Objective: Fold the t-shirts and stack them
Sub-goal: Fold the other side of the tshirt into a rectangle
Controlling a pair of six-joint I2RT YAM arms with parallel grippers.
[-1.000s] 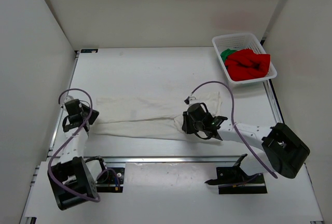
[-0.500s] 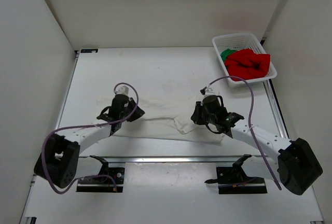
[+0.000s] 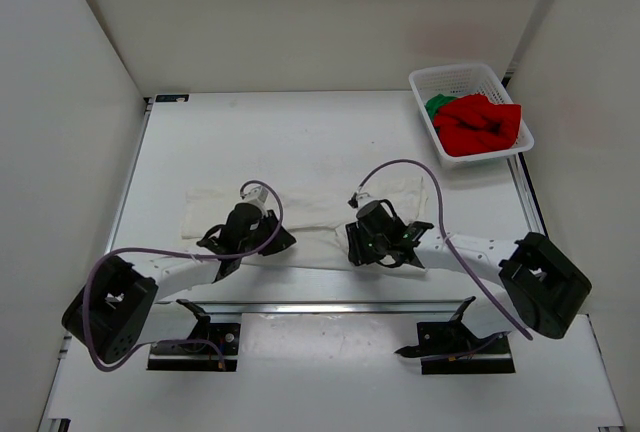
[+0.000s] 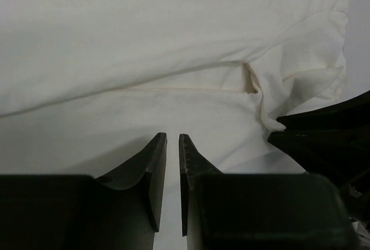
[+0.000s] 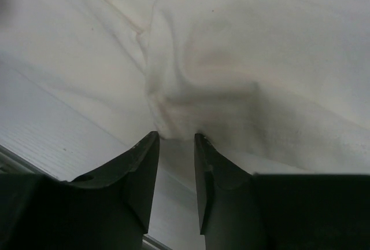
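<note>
White t-shirt (image 3: 315,210) lies stretched along the near edge of your table (image 3: 330,132), both arms low over it.
The basket (image 3: 470,77) in the far right corner holds the red t-shirt (image 3: 480,124) on the green t-shirt (image 3: 435,107). Your right gripper (image 5: 176,135) stands parted, empty, at a bunched fold. Your left gripper (image 4: 172,137) shows a narrow slit; it pinches no cloth.

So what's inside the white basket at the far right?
In the basket, a red t-shirt lies on top, with a green t-shirt peeking out beneath it. Most of the green one and the basket's floor are covered.
</note>
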